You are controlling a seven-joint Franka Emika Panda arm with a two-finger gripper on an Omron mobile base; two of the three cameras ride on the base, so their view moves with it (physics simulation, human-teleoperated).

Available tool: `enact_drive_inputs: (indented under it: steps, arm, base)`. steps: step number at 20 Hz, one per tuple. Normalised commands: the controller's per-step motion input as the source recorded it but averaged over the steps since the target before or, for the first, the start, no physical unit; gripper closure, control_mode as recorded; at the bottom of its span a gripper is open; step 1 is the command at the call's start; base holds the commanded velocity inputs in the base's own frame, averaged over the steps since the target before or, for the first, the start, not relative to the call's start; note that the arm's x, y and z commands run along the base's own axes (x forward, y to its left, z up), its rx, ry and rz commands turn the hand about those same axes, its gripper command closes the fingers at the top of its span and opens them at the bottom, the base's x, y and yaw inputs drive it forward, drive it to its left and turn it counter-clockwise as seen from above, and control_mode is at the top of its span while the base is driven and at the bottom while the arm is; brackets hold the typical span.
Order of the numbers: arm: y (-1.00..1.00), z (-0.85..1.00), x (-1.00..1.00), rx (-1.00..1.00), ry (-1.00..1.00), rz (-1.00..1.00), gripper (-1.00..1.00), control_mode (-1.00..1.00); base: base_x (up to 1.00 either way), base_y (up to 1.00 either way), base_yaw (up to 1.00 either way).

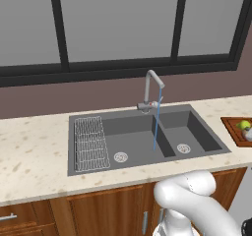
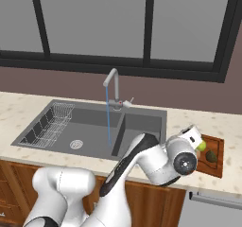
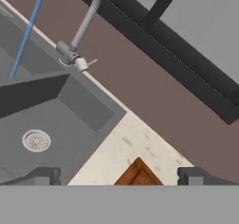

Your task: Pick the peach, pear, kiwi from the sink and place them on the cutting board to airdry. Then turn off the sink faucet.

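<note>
Two fruits show on the cutting board (image 2: 213, 167), at the counter's right end beside the sink: pear (image 2: 202, 146), yellow-green, at the board's far-left part, just beside the robot's wrist; kiwi (image 2: 211, 157), dark brownish-green, just right of the pear, whether touching cannot be told. Peach: a pale rounded shape at the left base view's right edge beside the pear may be it, too small to confirm

Sink (image 1: 197, 127): dark grey, double basin, one round silver drain in each; wire rack (image 1: 90, 142) set along the left basin's left side; no fruit seen in either basin

Sink faucet (image 1: 152, 85): silver gooseneck behind the divider, short side handle at its base; thin blue water stream (image 1: 156, 124) falling into the left basin close to the divider

Gripper (image 3: 119, 175): released, jaws spread wide, nothing between them; hangs over the board's corner and the speckled countertop (image 3: 126, 143) right of the sink

Surroundings: wooden cabinet fronts below, dark-framed window above a brown wall
</note>
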Motion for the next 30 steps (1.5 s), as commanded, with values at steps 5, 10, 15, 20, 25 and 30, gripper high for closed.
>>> enact_drive_inputs:
  steps: [5,10,15,20,25,30]
  arm:
    - [0.00,0.41,-0.08,-0.01,-0.10,0.22,-1.00,-1.00]
    - [0.24,0.05,0.00,-0.02,0.02,0.26,-1.00,-1.00]
    - [0.41,0.00,-0.03,-0.04,0.04,0.24,-1.00,-1.00]
    - [0.74,-0.10,0.05,-0.06,0.01,0.11,-1.00,-1.00]
    - [0.77,-0.03,0.13,0.00,0.01,-0.06,-1.00,-1.00]
    - [0.51,0.06,0.23,0.02,0.10,-0.03,-1.00,-1.00]
  base:
    - [0.00,0.00,0.00]
    - [0.00,0.00,0.00]
    - [0.00,0.00,0.00]
    - [0.00,0.00,0.00]
    - [0.00,0.00,0.00]
    - [0.00,0.00,0.00]
